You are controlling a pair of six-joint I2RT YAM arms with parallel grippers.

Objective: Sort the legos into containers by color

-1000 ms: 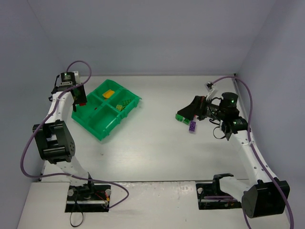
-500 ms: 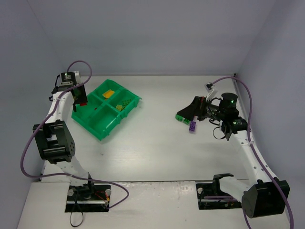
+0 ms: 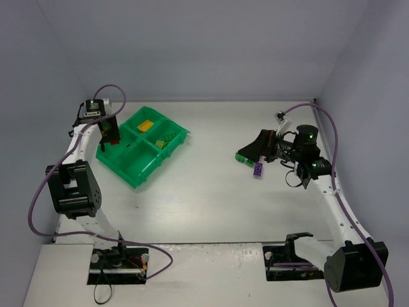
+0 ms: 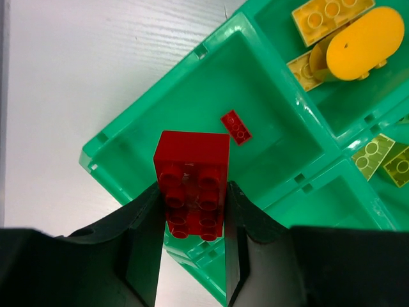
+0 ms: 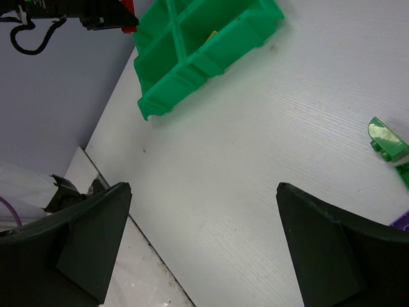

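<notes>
Pale walls box in a white surface. On the left, the left end effector is clenched on a red brick. Its fingers press the brick's two long sides, and the eight studs face the wrist camera. The brick hangs over the inside of one compartment of the green tray. A small red brick lies flat on that compartment's floor, apart from the held one. The compartment beyond holds yellow bricks and a yellow round piece. Another, across a dividing wall, holds lime bricks. The fourth is mostly hidden behind the fingers. Seen from above, the tray sits turned like a diamond on the far left of the surface, with the left end effector over its left corner.

Well apart from the tray on the right side, the right end effector is released. Its jaws are spread wide, with only bare surface between them. A green brick lies near it, partly under it in the top view. A purple brick lies just beside that, on the near side.
</notes>
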